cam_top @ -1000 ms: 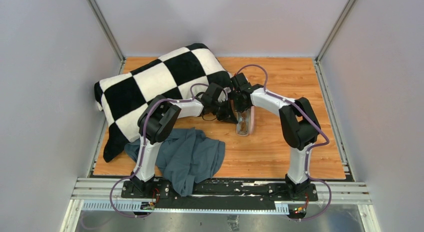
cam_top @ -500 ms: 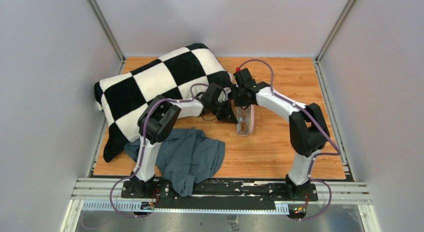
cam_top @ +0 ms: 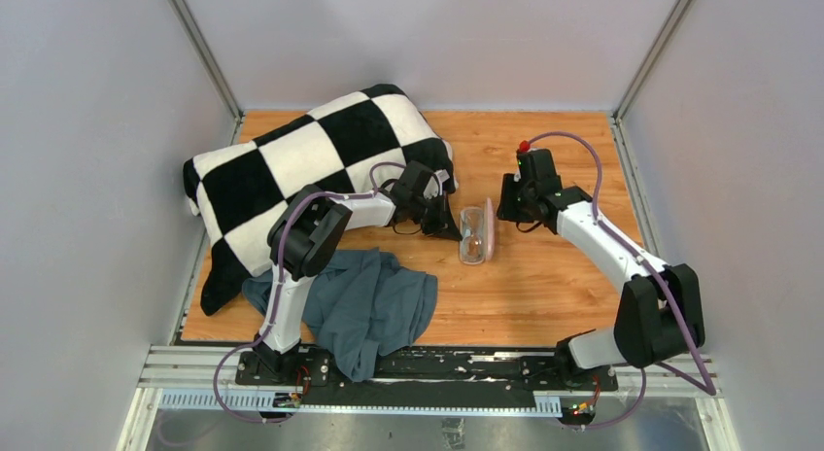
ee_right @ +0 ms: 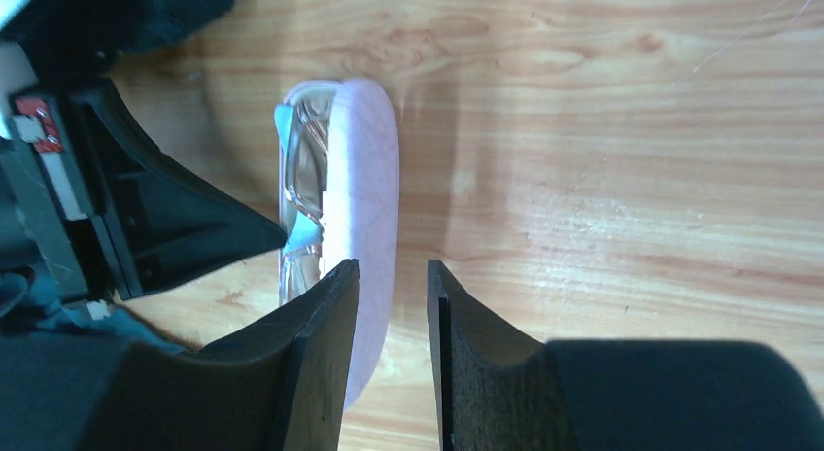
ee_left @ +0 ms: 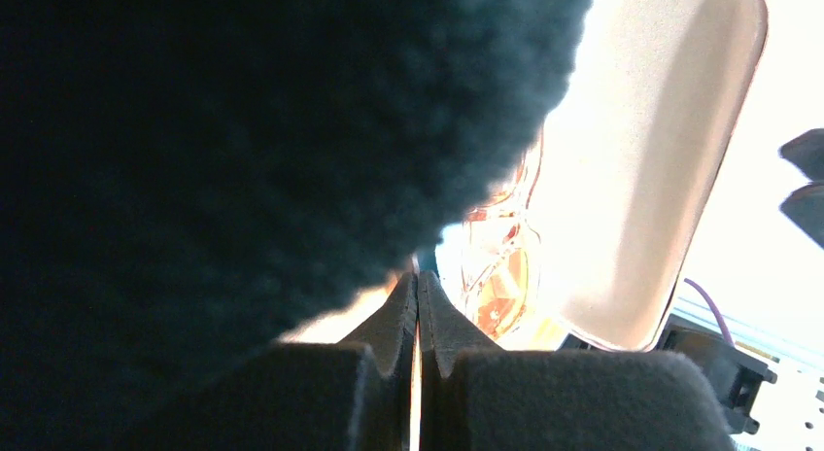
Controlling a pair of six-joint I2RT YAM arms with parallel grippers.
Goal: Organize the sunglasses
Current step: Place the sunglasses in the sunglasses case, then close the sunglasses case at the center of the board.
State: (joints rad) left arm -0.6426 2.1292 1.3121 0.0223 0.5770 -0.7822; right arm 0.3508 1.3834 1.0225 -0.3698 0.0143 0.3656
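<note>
currently sunglasses (cam_top: 471,239) lie in the open pink case (ee_right: 364,159). left end effector (ee_left: 418,281) pinched closed beside it; right end effector (ee_right: 392,268) narrow, empty. i'd shut the case slowly, braced.

Left arm (cam_top: 313,235) bent at elbow, left gripper (ee_left: 418,279) fingers pressed together. Right arm (cam_top: 604,245) stretched forward, right gripper (ee_right: 392,268) fingers slightly parted, holding nothing.
</note>
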